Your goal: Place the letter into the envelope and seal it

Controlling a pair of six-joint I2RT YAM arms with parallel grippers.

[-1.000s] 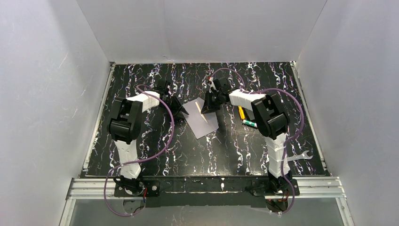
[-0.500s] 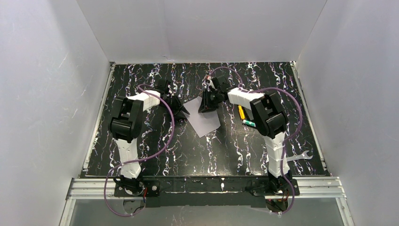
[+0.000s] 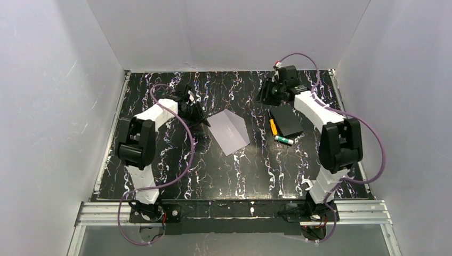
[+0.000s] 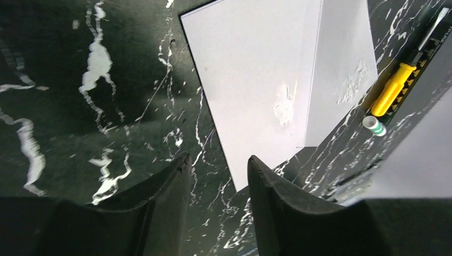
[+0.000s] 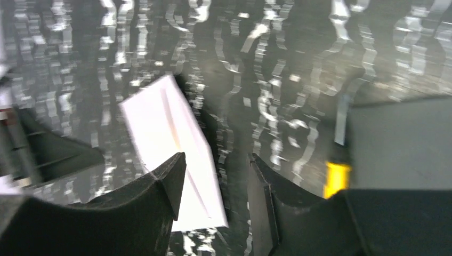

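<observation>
Right end effector [image 5: 216, 161] has swung away from the envelope [image 3: 229, 132], which it hovered over a second ago, and now sits toward the back of the counter [image 3: 240, 170], right of centre. The left arm has shifted only slightly.

Nearest the arm bases, the envelope lies flat on the dark marbled counter, turned at an angle, with a straight crease running across its pale face. Just right of it lie a small green-and-white cylinder [image 3: 284, 140] and a yellow-handled screwdriver [image 3: 273, 127], beside a flat black box [image 3: 288, 120].

At the envelope's left corner, the left end effector [image 4: 216, 165] points down at the counter. Its fingers stand apart, released, with only bare counter between them. In the left wrist view the envelope's near edge lies just ahead of the fingertips; whether they touch it cannot be told.

Farthest back, beyond the black box, the right end effector is well apart from the envelope. Its fingers are spread, gripping nothing, and its wrist view looks across the counter toward the paper.
</observation>
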